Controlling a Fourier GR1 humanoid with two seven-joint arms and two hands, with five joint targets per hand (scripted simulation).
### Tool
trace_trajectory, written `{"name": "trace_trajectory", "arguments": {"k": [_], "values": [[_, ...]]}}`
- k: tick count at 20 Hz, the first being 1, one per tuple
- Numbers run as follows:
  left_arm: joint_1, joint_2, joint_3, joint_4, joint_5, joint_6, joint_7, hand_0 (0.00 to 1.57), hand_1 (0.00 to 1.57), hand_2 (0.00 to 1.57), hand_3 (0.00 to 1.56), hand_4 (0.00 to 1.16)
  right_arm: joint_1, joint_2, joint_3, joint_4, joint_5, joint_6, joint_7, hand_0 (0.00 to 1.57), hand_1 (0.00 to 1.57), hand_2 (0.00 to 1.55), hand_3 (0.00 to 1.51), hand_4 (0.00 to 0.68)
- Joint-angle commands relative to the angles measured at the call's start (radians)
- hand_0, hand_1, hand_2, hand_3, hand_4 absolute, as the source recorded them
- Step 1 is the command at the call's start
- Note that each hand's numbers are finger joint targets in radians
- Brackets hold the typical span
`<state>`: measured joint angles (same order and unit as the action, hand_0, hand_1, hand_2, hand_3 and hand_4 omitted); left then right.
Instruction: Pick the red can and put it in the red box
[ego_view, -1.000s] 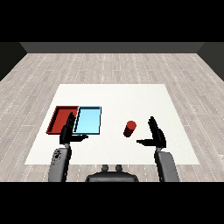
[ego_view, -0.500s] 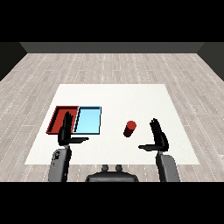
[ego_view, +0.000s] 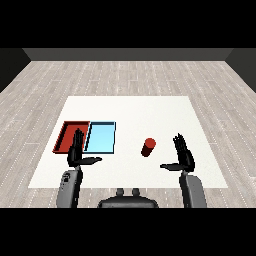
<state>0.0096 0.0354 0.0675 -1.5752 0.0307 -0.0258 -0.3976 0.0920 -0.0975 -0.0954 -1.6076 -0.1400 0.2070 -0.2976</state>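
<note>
Head view, right hand (ego_view: 184, 156) fingers spread, holding nothing, near red can (ego_view: 148, 147)

Red can (ego_view: 148, 147), red tray (ego_view: 65, 137), light blue tray (ego_view: 101, 137), white table (ego_view: 130, 112), black hands, grey forearms

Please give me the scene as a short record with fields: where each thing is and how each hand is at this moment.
table: white table, on a grey plank floor
red can: red can upright on the table, right of the trays, no hand touching it
red tray: red tray at the left, nothing seen in it
blue tray: light blue tray directly right of the red tray
left hand: left hand open, near the front edge of the trays
right hand: right hand open, right of the can, apart from it
</note>
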Motion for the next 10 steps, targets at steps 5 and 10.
{"name": "trace_trajectory", "arguments": {"k": [5, 10], "values": [[-0.037, 0.020, -0.005, -0.074, 0.011, 0.002, 0.104, 0.00, 0.00, 0.00, 0.00, 0.00, -0.070, 0.010, -0.027, 0.142, -0.006, 0.013, -0.060, 0.00, 0.00, 0.00, 0.00, 0.000], [-0.029, 0.012, 0.010, 0.026, 0.016, -0.007, -0.006, 0.00, 0.00, 0.00, 0.00, 0.00, -0.094, 0.030, -0.001, 0.072, -0.001, -0.032, 0.037, 0.00, 0.00, 0.00, 0.00, 0.000]]}}
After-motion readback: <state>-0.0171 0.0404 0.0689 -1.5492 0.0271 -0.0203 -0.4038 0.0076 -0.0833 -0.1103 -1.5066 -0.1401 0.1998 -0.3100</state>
